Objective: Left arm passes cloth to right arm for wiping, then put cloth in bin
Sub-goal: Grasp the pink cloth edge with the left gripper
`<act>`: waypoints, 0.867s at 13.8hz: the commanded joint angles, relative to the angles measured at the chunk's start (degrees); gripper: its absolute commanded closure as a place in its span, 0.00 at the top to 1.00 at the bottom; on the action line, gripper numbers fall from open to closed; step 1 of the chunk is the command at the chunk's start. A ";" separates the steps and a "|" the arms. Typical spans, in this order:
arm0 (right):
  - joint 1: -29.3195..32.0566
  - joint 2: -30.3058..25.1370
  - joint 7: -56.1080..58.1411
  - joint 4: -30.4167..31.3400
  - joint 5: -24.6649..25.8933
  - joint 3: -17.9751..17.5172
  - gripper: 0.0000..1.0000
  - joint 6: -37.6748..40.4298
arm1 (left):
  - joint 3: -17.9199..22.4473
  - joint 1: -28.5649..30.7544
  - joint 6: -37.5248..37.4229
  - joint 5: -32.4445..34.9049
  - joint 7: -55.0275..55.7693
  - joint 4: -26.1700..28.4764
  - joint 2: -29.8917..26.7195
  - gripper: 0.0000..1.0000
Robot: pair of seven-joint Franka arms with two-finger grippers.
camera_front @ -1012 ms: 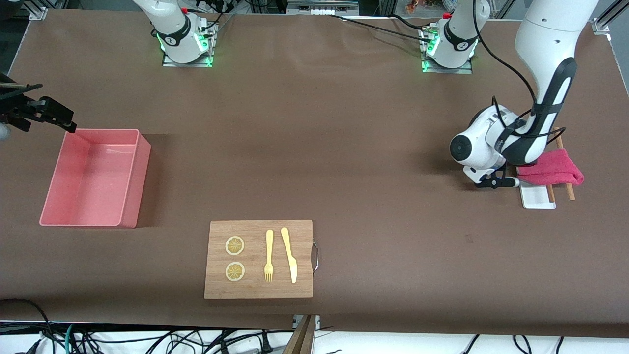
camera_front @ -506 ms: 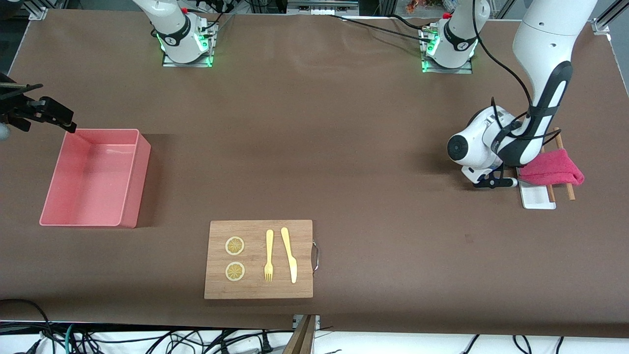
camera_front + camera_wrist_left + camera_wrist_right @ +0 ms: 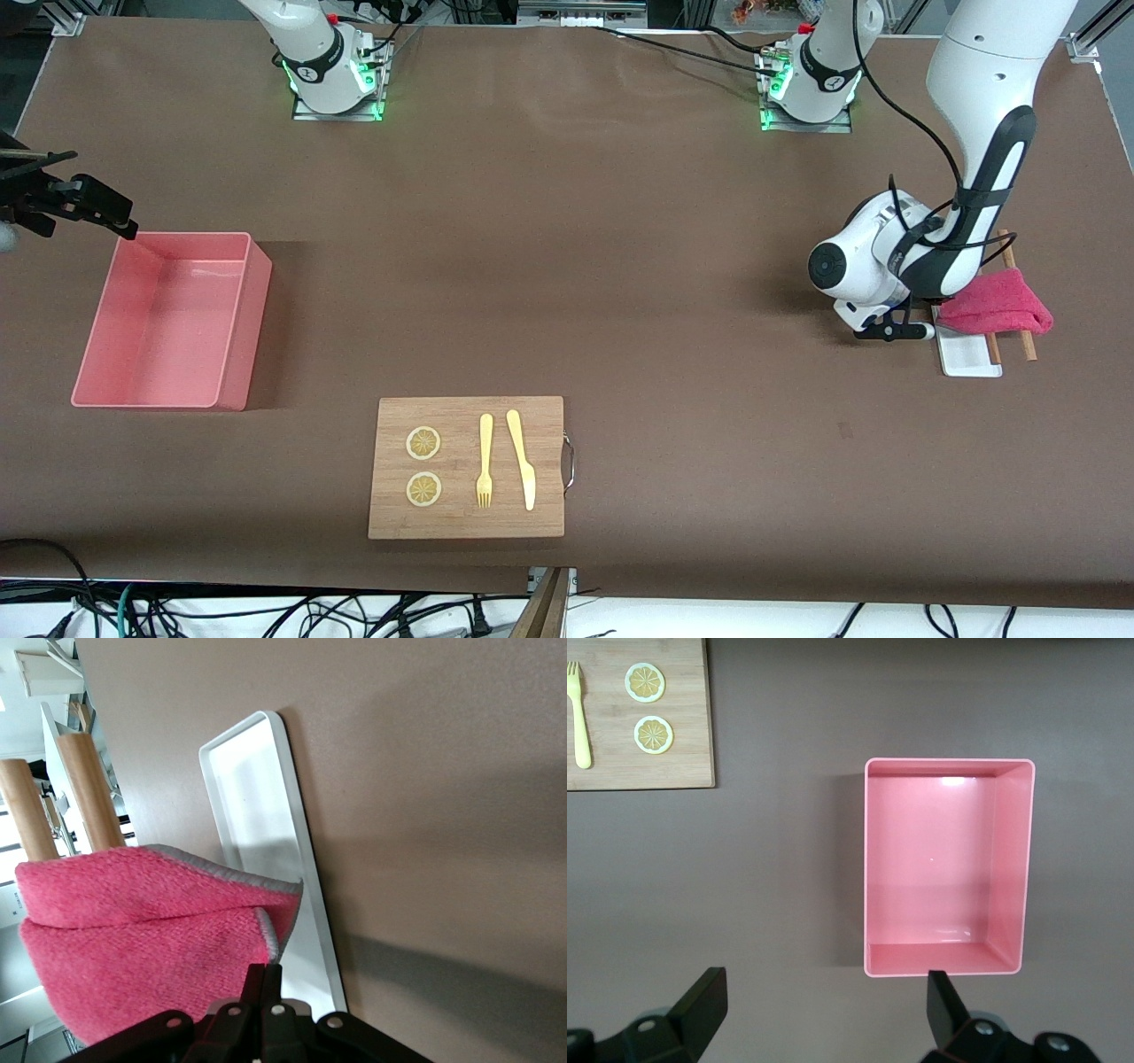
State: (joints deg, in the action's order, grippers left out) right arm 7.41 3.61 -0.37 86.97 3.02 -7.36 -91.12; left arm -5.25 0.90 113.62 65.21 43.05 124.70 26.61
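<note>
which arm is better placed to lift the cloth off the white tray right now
Left. The left gripper is already pinched on the cloth over the white tray; the right gripper hangs open by the bin.

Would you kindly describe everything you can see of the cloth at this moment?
The cloth is a small crimson-pink terry towel with a grey reverse showing along one edge. It is folded over and draped across two wooden sticks, partly over the white tray, at the left arm's end of the table. The left gripper is shut on its edge.
</note>
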 commanded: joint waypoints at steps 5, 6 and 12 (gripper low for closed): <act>-0.11 0.79 0.11 -1.63 1.02 -0.38 0.99 0.42 | -0.03 -0.20 -0.59 -1.29 -5.69 0.20 -3.92 0.00; -0.11 0.79 0.11 -1.63 0.93 -0.38 0.99 0.42 | -0.03 -0.20 -0.59 -4.09 -7.61 0.02 -4.71 0.00; -0.29 1.58 0.28 -0.93 0.84 -0.46 0.99 0.59 | -0.47 -0.37 -3.91 -26.33 -27.03 -5.76 -8.76 0.00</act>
State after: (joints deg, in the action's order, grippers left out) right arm 7.31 4.21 -0.37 86.86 3.02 -7.60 -91.01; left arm -5.56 0.81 112.89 44.15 21.60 121.06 19.39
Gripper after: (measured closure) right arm 0.004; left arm 0.991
